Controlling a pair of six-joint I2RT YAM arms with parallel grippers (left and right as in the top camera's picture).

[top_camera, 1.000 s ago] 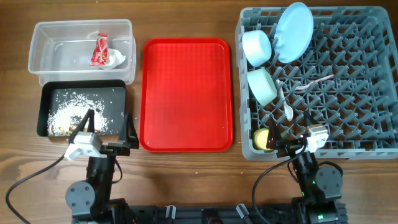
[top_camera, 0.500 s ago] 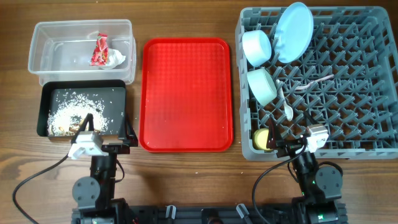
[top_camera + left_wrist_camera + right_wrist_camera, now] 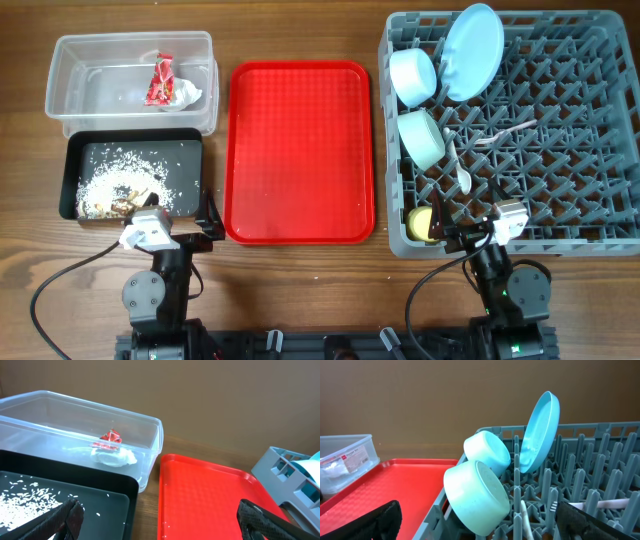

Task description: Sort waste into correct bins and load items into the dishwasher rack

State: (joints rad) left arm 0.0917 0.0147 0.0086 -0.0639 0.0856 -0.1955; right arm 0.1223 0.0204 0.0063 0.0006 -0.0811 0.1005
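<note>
**Both grippers wide open, empty**

Overhead: left gripper [image 3: 170, 222] and right gripper [image 3: 470, 225], jaws apart. Rack [image 3: 580, 130] beyond the right jaws: one plate [image 3: 472, 52], two bowls.

Left wrist: wrapper [image 3: 111, 440] in clear tub [image 3: 150, 445] ahead; rice in black tray [image 3: 120, 491].

Right wrist: bowls tilted on pegs.
</note>
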